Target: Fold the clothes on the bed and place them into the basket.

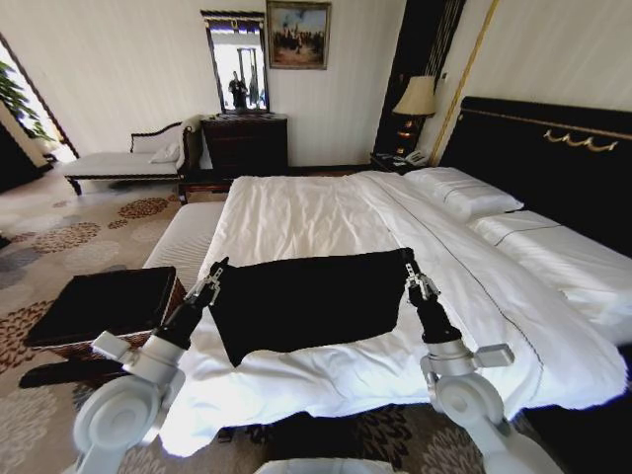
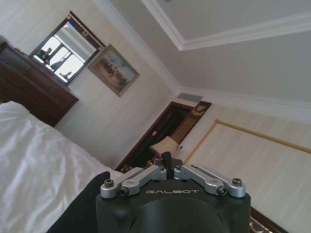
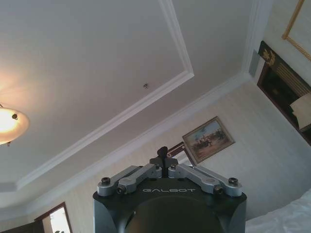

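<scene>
The black T-shirt point(image 1: 306, 301) hangs stretched between my two grippers over the foot of the bed point(image 1: 316, 212), with its lower edge resting on the white duvet. No lettering shows on the side facing me. My left gripper point(image 1: 215, 272) is shut on its left top corner and my right gripper point(image 1: 407, 259) on its right top corner. In the left wrist view the left gripper point(image 2: 166, 158) points up with its fingers together, black cloth point(image 2: 82, 208) beside it. In the right wrist view the right gripper point(image 3: 164, 154) points at the ceiling. The brown wicker basket point(image 1: 59, 341) with black lining stands to the left.
A pale striped bench point(image 1: 188, 237) runs along the bed's left side, behind the basket. A chaise longue point(image 1: 123, 163) and a dark dresser point(image 1: 245, 143) stand by the far wall. Pillows point(image 1: 464, 193), the black headboard point(image 1: 553, 163) and a lamp point(image 1: 417, 99) are on the right.
</scene>
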`<state>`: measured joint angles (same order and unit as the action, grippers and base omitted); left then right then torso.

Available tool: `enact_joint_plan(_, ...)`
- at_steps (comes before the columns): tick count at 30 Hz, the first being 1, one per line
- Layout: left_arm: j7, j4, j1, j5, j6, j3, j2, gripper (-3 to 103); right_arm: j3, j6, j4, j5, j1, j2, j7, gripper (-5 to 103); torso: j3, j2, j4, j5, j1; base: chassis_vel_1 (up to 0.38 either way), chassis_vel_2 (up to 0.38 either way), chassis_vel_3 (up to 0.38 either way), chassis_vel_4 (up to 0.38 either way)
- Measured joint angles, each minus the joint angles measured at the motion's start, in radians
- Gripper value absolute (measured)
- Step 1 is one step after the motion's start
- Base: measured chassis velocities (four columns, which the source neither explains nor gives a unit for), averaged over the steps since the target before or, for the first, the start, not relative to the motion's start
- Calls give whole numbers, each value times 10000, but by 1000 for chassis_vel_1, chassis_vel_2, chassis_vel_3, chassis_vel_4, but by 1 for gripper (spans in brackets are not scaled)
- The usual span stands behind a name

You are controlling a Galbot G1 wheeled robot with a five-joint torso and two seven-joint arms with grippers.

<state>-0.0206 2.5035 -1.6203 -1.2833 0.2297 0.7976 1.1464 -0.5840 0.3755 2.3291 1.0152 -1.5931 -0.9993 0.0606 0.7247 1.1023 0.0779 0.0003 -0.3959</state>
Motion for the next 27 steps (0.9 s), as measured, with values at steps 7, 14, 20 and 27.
enact_joint_plan(7, -1942, 60, 358, -613, 861, 263, -261, 1, -274, -1572, 1463, 283, 572, 504, -3060, 1, 0, 1, -1, -9, 0, 0, 0, 0, 0)
enact_joint_plan(14, -2313, -2815, 3148, 114, 1661, -2242, -193, 1, 2110, -3061, -2021, 1473, 3842, 871, -4523, 1, 3, -1, 1, -3, -1, 0, 0, 0, 0)
enact_joint_plan(20, -1879, -7882, 6181, 1503, 1214, -4219, 500, 1, 4403, -3316, -6626, 2009, 6855, 285, -4417, 1, 8, -6, -5, -5, -12, 0, 0, 0, 0)
enact_joint_plan(27, -948, -10606, 7826, 1962, 724, -4704, 1371, 1, 5299, -3008, -9524, 1593, 8482, -189, -3311, 1, 5, -5, 1, -4, -7, 0, 0, 0, 0)
